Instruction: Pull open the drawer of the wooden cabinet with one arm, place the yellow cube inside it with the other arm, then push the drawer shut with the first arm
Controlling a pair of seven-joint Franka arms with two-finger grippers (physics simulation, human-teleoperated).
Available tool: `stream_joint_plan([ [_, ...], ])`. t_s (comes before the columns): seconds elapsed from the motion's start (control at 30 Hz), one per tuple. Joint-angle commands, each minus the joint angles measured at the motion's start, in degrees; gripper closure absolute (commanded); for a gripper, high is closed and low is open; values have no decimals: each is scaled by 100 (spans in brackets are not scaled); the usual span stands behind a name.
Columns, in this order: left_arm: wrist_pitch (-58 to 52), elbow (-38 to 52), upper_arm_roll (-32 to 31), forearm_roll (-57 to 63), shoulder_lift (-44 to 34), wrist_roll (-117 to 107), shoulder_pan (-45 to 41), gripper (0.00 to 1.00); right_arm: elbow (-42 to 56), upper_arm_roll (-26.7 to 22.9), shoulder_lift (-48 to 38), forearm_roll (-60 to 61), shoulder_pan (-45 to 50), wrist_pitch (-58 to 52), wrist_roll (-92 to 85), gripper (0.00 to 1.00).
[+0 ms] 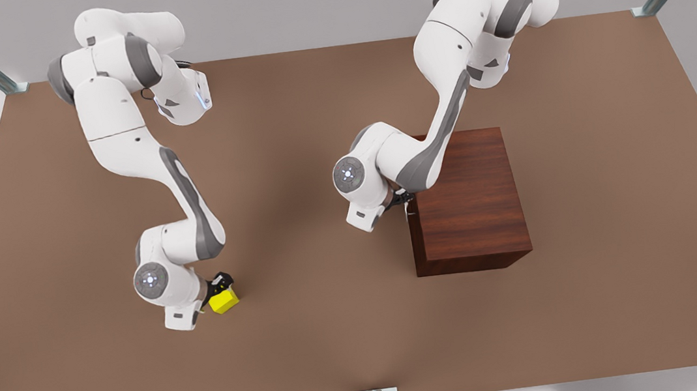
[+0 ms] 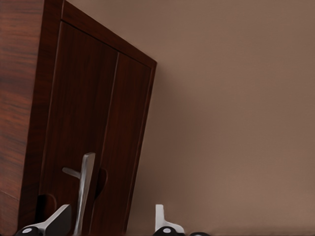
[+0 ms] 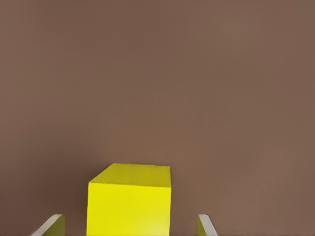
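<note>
The brown desk point(image 1: 337, 328) sits among pale grey walls. The wooden cabinet point(image 1: 474, 207) has its drawer point(image 2: 93, 128) closed. The left gripper point(image 2: 110, 223) spreads open at the handle point(image 2: 84, 191), seemingly not clamped. The right gripper point(image 3: 130, 226) straddles the yellow cube point(image 3: 129, 201), fingers apart. Every step remains.

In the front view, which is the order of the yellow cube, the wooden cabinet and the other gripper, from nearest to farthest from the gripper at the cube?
Measured from the right gripper, near the front view's left:
1. Yellow cube, between its open jaws.
2. Left gripper, toward the front view's right, at the cabinet's front face.
3. Wooden cabinet, just beyond that gripper, though nearly tied with it.
</note>
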Motion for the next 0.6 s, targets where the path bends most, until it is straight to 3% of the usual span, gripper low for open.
stream_joint_plan([
  [0.0, -292, 3, -2, 81, -20, 701, -6, 13, 29, 0, 77, -80, 1, 53, -960, 0],
  [0.53, -142, -120, -11, 63, 24, 692, -24, 21, 90, 0, 429, -1, 72, 194, -784, 0],
  [0.57, -125, -120, -11, 54, 24, 692, -24, 25, 90, 0, 438, -10, 63, 194, -784, 18],
])
